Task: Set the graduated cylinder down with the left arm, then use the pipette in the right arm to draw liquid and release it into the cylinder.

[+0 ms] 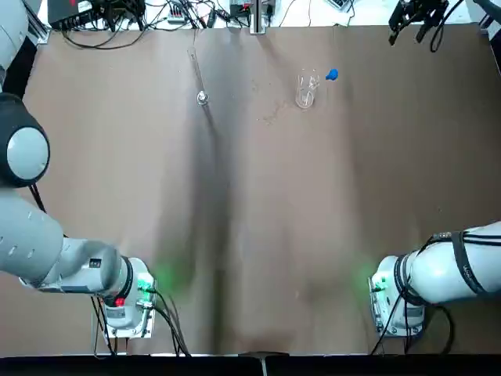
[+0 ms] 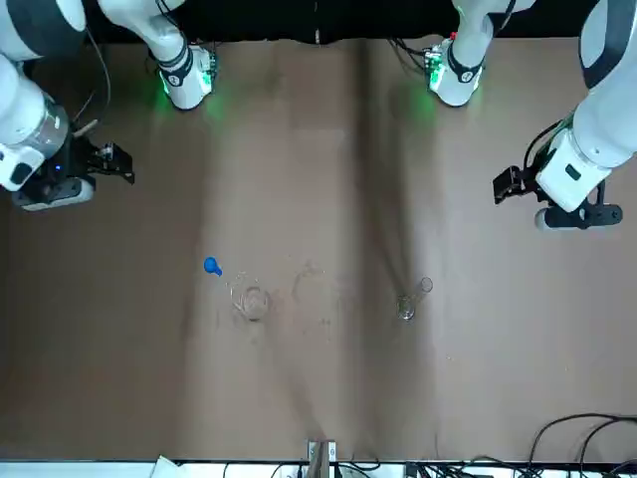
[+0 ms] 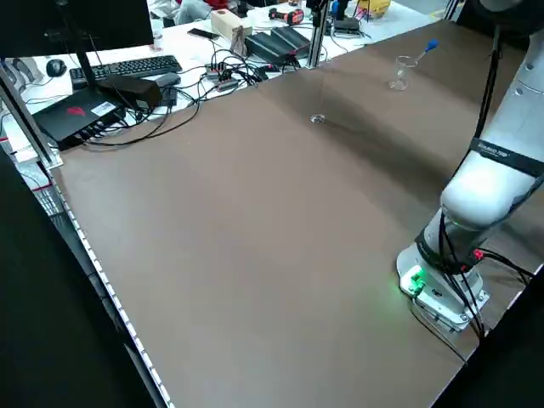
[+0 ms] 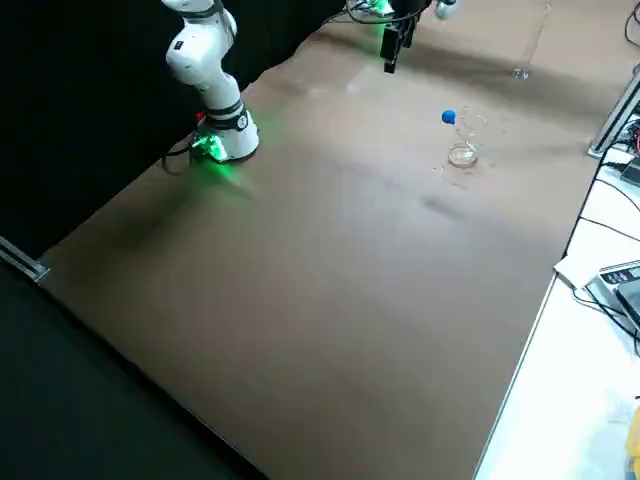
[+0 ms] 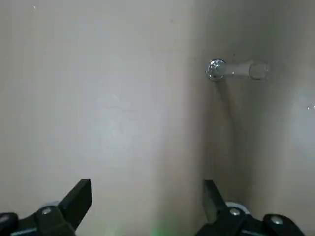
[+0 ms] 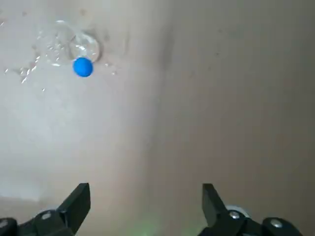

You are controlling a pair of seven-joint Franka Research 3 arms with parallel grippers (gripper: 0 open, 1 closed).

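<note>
Now both grippers, the left gripper (image 5: pixel 147 196) and the right gripper (image 6: pixel 145 199), hang wide apart and hold nothing. The graduated cylinder (image 1: pixel 197 77) stands upright on the tabletop (image 1: pixel 250 235). Well apart from it, the pipette (image 1: pixel 330 75) leans in the beaker (image 1: pixel 306 90), its bulb up.

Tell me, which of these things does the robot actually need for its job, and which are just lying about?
Needed for the job:
- graduated cylinder, standing on the table
- pipette, propped in the beaker
- beaker
- left gripper and right gripper, both open and empty

Just lying about:
- keyboard
- cables beyond the table's far edge
</note>
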